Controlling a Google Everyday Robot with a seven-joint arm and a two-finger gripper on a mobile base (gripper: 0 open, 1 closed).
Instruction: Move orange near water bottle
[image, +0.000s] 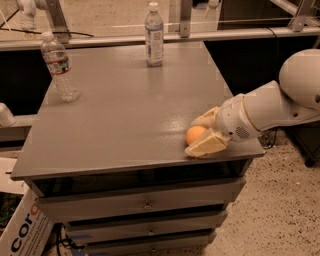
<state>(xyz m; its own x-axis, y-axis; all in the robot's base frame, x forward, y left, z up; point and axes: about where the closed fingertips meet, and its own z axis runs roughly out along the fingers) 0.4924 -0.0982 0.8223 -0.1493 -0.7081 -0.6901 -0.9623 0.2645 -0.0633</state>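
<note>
Camera view had the gripper (192, 136) closing on the orange (196, 133) at the bench's (125, 125) front-right edge, water bottle (59, 67) way off by its far-left corner.

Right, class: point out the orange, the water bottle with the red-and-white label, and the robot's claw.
orange (196, 133): camera view, middle of its visible skin.
water bottle (58, 64): camera view, on its label band.
claw (191, 136): camera view, its front end, right at the orange.
</note>
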